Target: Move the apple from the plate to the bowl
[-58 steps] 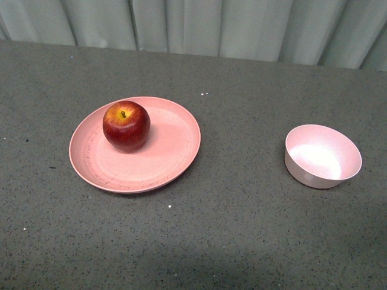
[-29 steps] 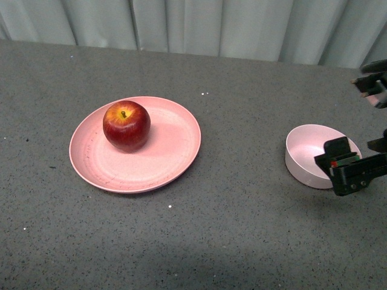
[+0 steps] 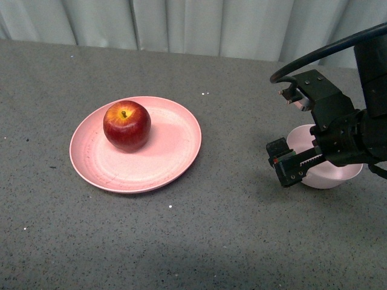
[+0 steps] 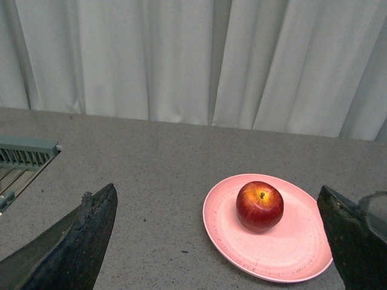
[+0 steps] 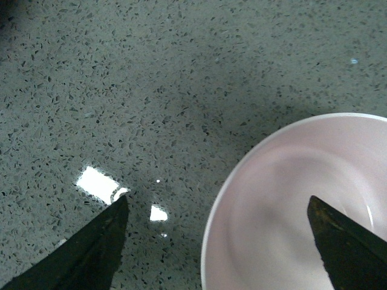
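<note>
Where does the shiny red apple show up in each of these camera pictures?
Front view: the glossy dark red apple sits left of centre, on the wide salmon-pink plate.
Left wrist view: right of centre, on the same plate.
Right wrist view: not in it.
Shared landmark: the plate.

Soft, even overhead light; sharp frames, bright glare patches on the table (image 5: 97,181).

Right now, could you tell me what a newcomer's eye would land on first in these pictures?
Most likely the dark red apple, sitting on the back-left part of the salmon-pink plate on the grey table. Next, the right gripper, open and black, looming in front of the pale pink bowl at the right.
</note>
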You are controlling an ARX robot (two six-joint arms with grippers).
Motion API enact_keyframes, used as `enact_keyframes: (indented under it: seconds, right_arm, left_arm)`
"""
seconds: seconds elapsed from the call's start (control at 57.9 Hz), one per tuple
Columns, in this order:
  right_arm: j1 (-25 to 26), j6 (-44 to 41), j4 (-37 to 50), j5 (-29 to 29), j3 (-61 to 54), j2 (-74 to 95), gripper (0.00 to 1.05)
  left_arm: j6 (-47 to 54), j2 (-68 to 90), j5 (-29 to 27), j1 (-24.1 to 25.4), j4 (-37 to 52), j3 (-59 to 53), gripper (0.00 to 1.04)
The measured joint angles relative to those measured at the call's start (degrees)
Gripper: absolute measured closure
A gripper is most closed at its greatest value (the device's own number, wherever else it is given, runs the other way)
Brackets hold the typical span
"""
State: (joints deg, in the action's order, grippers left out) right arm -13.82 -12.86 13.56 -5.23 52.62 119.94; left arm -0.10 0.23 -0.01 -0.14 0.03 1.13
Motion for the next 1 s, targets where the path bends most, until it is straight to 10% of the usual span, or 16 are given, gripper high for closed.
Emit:
enact_keyframes:
  seconds: [0.518,1.002]
  right_arm:
    - [-0.7,1.3,-4.2,1.5,3.2,2.2,1.01]
    - [-4.5,5.6,-7.1,-5.4,4.4,-1.5,1.04]
  left_arm:
    - [0.0,0.0,0.0,0.0,0.0,0.0,0.07]
    - [0.0,0.0,0.0,0.0,0.0,0.0,0.07]
